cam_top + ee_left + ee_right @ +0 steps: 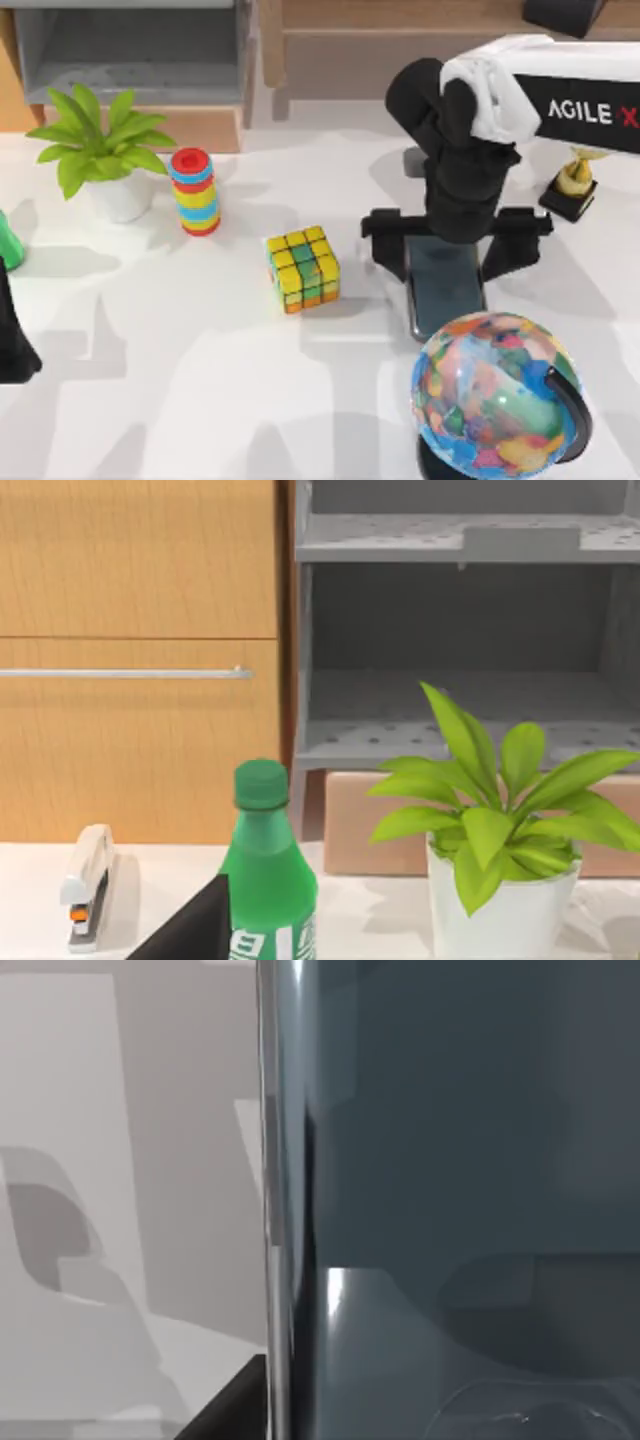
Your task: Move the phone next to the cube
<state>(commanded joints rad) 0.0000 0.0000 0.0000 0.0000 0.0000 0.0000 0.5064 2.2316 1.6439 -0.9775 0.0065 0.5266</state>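
The phone (446, 290) is a dark glossy slab lying flat on the white table, right of the cube (303, 267) with a gap between them. The cube has yellow, green and orange squares. My right gripper (450, 243) hangs low over the phone's far end, open, with one black finger on each side of the slab and a little room to its edges. Seen close in the right wrist view, the phone (470, 1160) shows its glossy face and thin silvery edge. My left arm (14, 345) is parked at the table's left edge.
A globe (495, 395) stands just in front of the phone. A trophy (572, 182) is at the right, a striped ring stack (194, 191) and potted plant (105, 150) at back left. A green bottle (265, 880) and stapler (88, 885) sit by the left arm.
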